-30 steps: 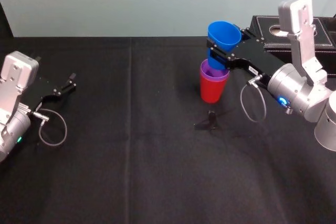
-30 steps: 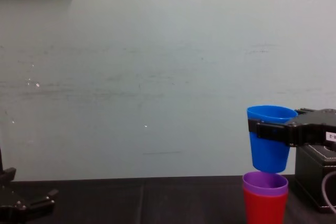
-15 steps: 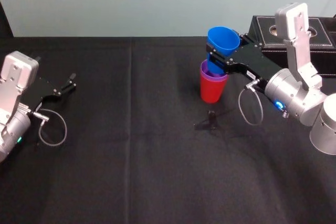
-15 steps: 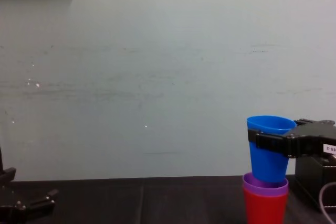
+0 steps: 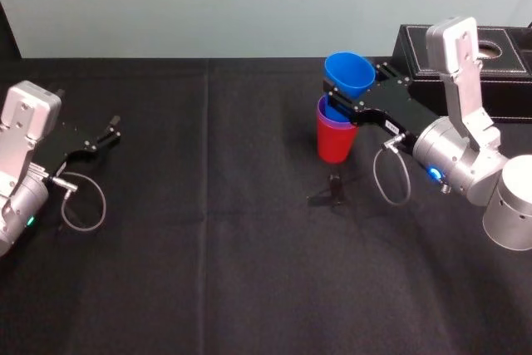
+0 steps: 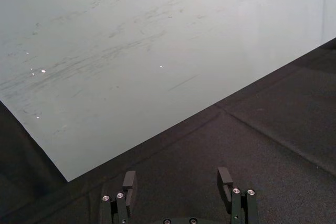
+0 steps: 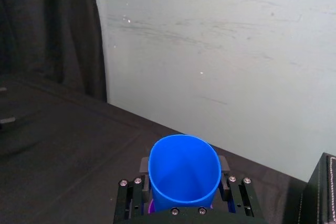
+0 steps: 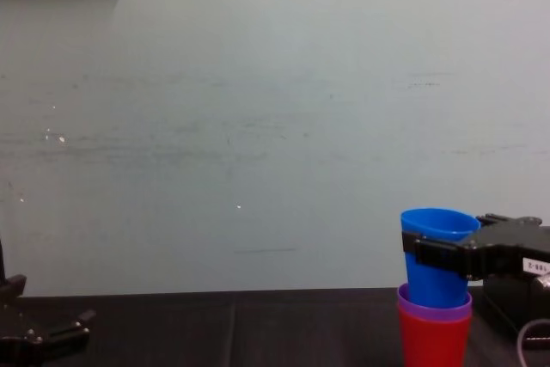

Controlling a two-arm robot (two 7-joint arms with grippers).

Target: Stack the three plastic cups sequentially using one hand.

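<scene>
Right arm reaches forward; right pincer point(image 5: 339, 99) clamps 1 blue cup point(image 5: 350, 72), seated partway in 1 purple cup point(image 5: 336, 124) nested in 1 red cup point(image 5: 334, 144). Left pincer point(image 5: 109, 131) sits open, far left.

Right gripper point(image 5: 342, 102): extended from the right edge of the table point(image 5: 208, 239) toward rear centre, grey wrist housing upright, jaws clamped on the blue cup point(image 5: 349, 72). Left gripper point(image 5: 108, 132): parked low near the left edge, fingers apart.

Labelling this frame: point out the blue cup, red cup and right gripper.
blue cup point(image 5: 349, 72), head view, inside wall near rim.
red cup point(image 5: 335, 144), head view, outer side wall.
right gripper point(image 5: 339, 99), head view, midway between fingertips.
</scene>
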